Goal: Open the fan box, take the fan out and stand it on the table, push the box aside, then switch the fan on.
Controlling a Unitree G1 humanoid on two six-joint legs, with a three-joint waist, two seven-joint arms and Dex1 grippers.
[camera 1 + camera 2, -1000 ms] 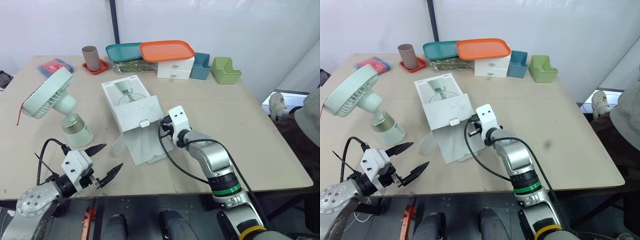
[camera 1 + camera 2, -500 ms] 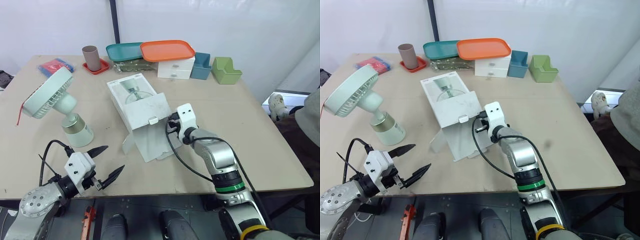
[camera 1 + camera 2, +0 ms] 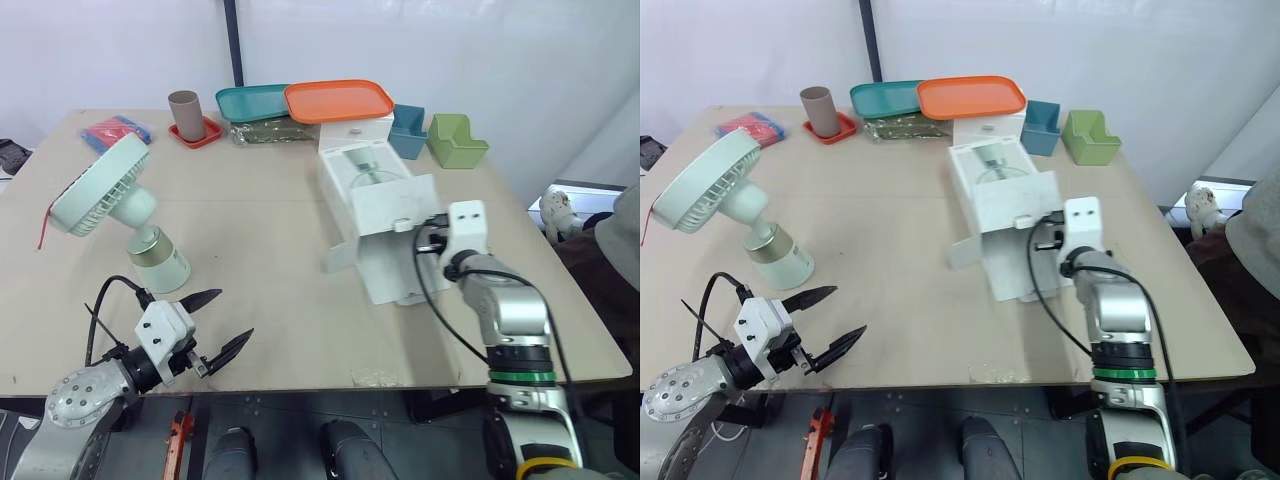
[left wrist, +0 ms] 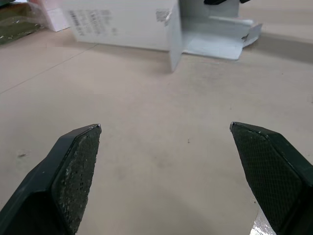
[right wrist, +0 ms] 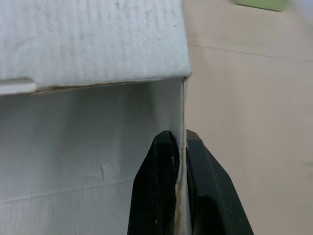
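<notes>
Head stereo looks down across my tabletop (image 3: 260, 230); left wrist cam low, facing the box (image 4: 122, 24); right wrist cam hard against same box.

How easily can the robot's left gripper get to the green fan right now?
Probably yes. The left gripper is open and empty, and the fan stands beyond it with only bare table between. The box is to the right, pinched in the right gripper.
</notes>
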